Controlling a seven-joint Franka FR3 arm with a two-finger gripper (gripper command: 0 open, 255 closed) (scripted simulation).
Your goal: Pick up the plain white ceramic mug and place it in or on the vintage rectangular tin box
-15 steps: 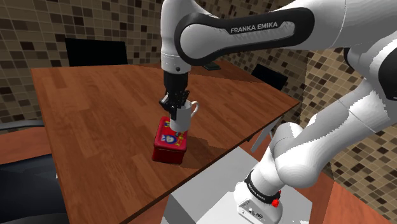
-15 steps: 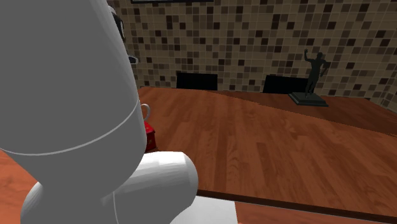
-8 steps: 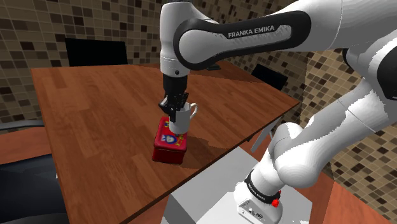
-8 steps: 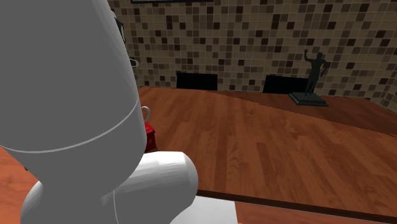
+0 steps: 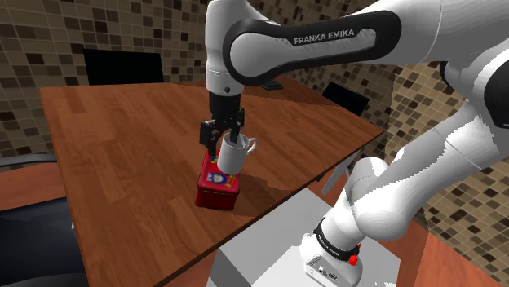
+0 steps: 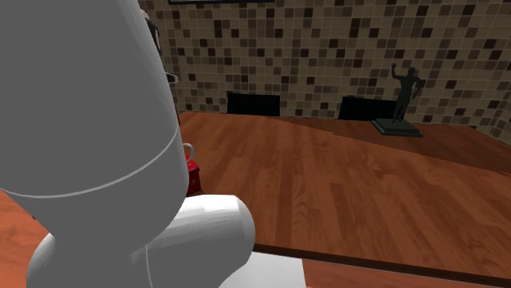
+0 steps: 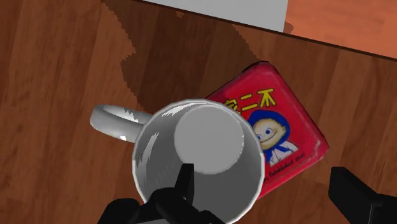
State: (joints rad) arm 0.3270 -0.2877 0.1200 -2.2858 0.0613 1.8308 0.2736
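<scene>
Mug (image 5: 232, 155) | on red tin box (image 5: 214, 189) | jaws spread wide, gripping nothing

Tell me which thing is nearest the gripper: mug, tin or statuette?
The white mug: the open gripper straddles its rim, one finger inside. The red tin sits beneath it; the dark statuette stands far off.

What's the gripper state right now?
Gripper: open, holding nothing; the white mug sits released on the red tin.
</scene>
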